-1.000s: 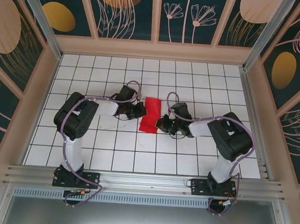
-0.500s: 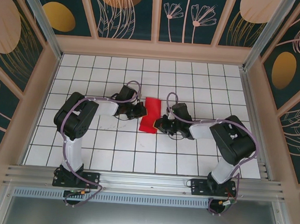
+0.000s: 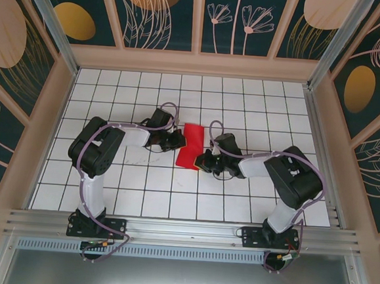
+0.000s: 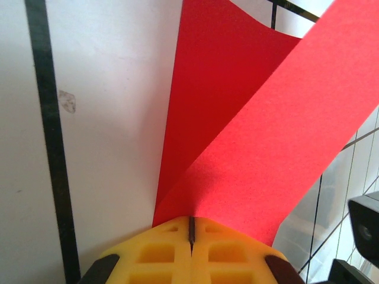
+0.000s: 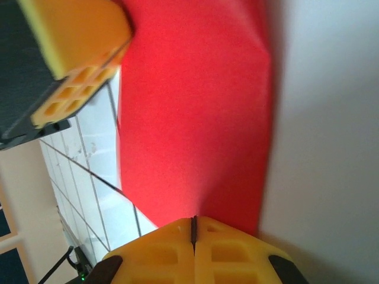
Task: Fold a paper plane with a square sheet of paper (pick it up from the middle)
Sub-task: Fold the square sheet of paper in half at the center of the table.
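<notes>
The sheet [image 3: 191, 147] sits near the middle of the counter [image 3: 139, 197], just to the 12 o'clock side of centre. From above it reads as a narrow red strip rather than a full square.

The left tool [image 3: 177, 140] meets it at its 9 o'clock edge. In the left wrist view the yellow tips are pressed together, with red paper coming straight out of the seam, so it is pinching the sheet. An upper layer arcs up and over a lower layer lying on the tiles.

The right tool [image 3: 206, 160] is at the sheet's 4 o'clock corner. Its tips are closed too, and the red paper runs right into them, so it appears to have a pinch on that edge. The paper bows and is not pressed down.

Judging by this, the task is in its early part. The sheet is off the counter along one side and doubled over lengthwise, which looks like the first centre fold. The layers arch loosely, so I would not call that crease set. No nose corners, point or wings show. Flattening the centre crease, the diagonal tip folds and the wing folds all appear to be left before there is a plane.
</notes>
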